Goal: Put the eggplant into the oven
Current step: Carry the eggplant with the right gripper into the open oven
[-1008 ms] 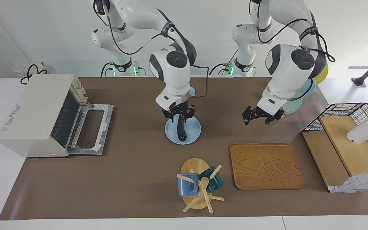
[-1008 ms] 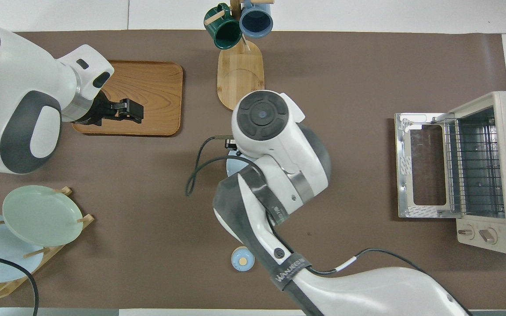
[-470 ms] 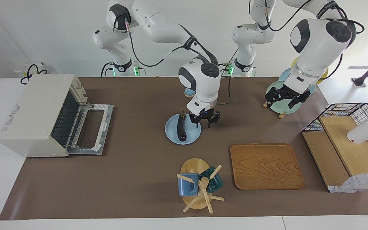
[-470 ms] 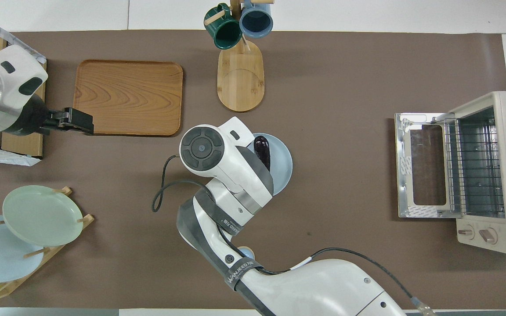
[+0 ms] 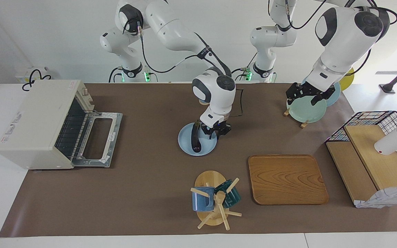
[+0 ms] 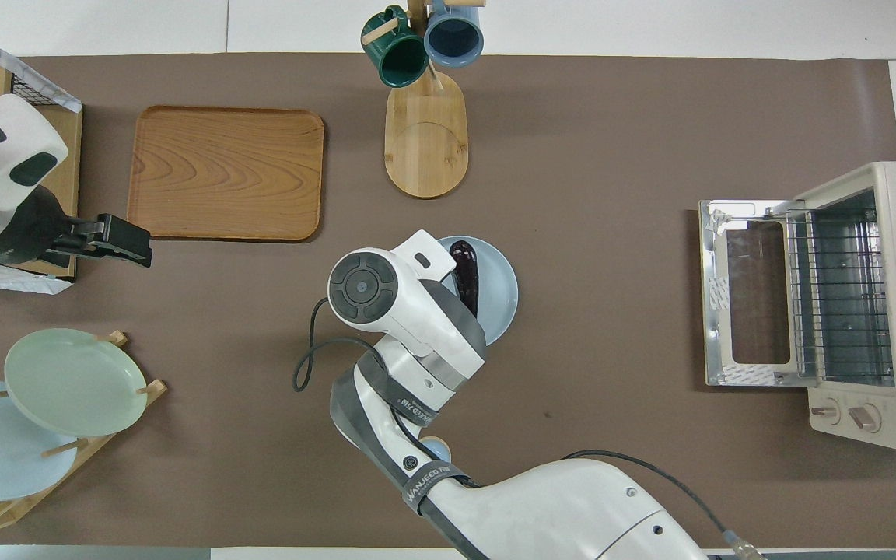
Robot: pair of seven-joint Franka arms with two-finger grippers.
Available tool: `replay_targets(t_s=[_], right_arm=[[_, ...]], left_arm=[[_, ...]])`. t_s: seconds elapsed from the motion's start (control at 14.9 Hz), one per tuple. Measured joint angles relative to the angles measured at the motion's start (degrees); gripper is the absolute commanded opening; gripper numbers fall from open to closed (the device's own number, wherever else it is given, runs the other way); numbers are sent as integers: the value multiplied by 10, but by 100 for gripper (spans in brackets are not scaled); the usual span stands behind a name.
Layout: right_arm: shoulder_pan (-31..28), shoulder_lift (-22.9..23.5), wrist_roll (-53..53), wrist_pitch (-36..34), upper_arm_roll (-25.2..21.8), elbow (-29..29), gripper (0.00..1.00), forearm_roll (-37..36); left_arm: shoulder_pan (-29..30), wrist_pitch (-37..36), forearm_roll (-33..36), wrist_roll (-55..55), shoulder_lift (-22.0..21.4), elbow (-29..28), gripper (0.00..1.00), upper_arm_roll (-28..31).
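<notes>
The eggplant (image 5: 195,138) (image 6: 465,272), long and dark purple, lies on a light blue plate (image 5: 185,140) (image 6: 504,289) in the middle of the table. My right gripper (image 5: 215,132) hangs low over the plate's edge on the side toward the left arm's end, close beside the eggplant. Whether it touches the eggplant is unclear, and its wrist hides it in the overhead view. The cream oven (image 5: 36,120) (image 6: 876,311) stands at the right arm's end, its door (image 5: 98,137) (image 6: 743,303) folded down flat and the rack bare. My left gripper (image 5: 302,99) (image 6: 131,243) waits open and empty above the table between the plate rack and the wooden tray.
A plate rack with a green plate (image 5: 307,109) stands near the robots at the left arm's end. A wooden tray (image 5: 286,179) and a mug tree (image 5: 215,201) lie farther from the robots than the blue plate. A wire basket with wooden boards (image 5: 374,155) fills the left arm's end.
My right gripper left its spot over the eggplant, swung toward the left arm's end, then sank beside the eggplant. My left arm pulled up and back. The eggplant stayed put.
</notes>
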Motion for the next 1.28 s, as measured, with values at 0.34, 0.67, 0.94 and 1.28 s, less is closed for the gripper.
replay_targets(t_s=[0.34,0.67,0.94,1.28], right_arm=[[2,-16,-1,-10,-1,-7,0,-20],[-27,-26,-74,-135,-10,45,0,-90],[-111,-75,-164,-214,-15,42,0,-92],[-239,-190,-311,-222,-17,-81,0,-92]], left_arm=[[-8,-43,0,0,-16,6,100,2],[-14,-46,0,0,-17,6,100,3],[-14,-29,0,0,-17,13,100,3],[-14,-18,0,0,-17,16,100,4]])
